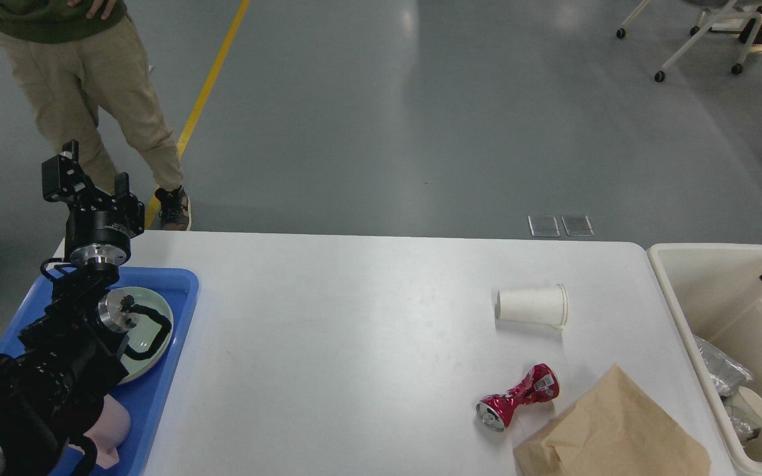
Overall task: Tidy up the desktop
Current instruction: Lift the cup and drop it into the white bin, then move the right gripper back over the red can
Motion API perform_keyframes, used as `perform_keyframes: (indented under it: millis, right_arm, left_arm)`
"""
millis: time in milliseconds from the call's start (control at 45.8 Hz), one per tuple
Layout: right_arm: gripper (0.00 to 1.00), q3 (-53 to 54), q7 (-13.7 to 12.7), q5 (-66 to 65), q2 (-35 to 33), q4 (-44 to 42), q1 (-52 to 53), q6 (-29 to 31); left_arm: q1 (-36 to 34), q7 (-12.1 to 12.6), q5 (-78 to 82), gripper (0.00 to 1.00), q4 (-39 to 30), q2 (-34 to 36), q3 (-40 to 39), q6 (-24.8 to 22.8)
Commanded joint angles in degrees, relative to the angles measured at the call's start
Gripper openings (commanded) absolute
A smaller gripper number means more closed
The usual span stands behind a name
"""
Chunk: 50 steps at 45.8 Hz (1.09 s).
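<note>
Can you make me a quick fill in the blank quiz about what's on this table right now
1. The white paper cup on the desktop is lying on its ____.
2. The crushed can is ____ in colour.
3. The green plate sits in a ____ tray.
4. The brown paper bag lies nearest the cream ____.

Missing words: side; red; blue; bin

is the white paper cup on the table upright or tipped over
Tipped over. The white paper cup lies on its side on the large white desktop, its flared rim toward the cream bin.
</note>
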Motion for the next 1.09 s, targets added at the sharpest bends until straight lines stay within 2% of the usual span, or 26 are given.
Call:
perform_keyframes:
  millis: [0,262,459,612,808,940,1071]
  right_arm:
    - [0.97,0.0,0.0,0.0,2.8,-5.0,-3.9,-0.1]
    - [1.0,-0.1,0.0,0.1,2.9,-4.2,-2.8,0.3]
    - [1.0,-1.4,0.1,0.8,5.7,-0.8,10.0,3.4]
    - [1.0,-9.4,0.1,1.0,8.4,5.9,22.7,10.7]
    - [1.0,-16.7,0.1,3.5,14.5,16.0,37.0,24.4]
    - [1.0,-18.2,0.0,3.8,17.9,23.1,44.3,32.9]
    - [1.0,-18.2,-0.2,3.8,18.4,31.8,52.0,37.3]
  left_arm:
    - [0.0,0.0,0.0,0.96,0.0,0.0,0.0,0.0]
    - [-0.1,0.0,0.0,0.96,0.0,0.0,0.0,0.0]
    - [0.0,0.0,0.0,0.96,0.0,0.0,0.0,0.0]
    - [0.0,0.0,0.0,0.96,0.0,0.0,0.0,0.0]
    - [0.0,-0.1,0.0,0.96,0.0,0.0,0.1,0.0]
    - [0.0,0.0,0.1,0.96,0.0,0.0,0.1,0.0]
    - [0.0,0.0,0.0,0.96,0.0,0.0,0.1,0.0]
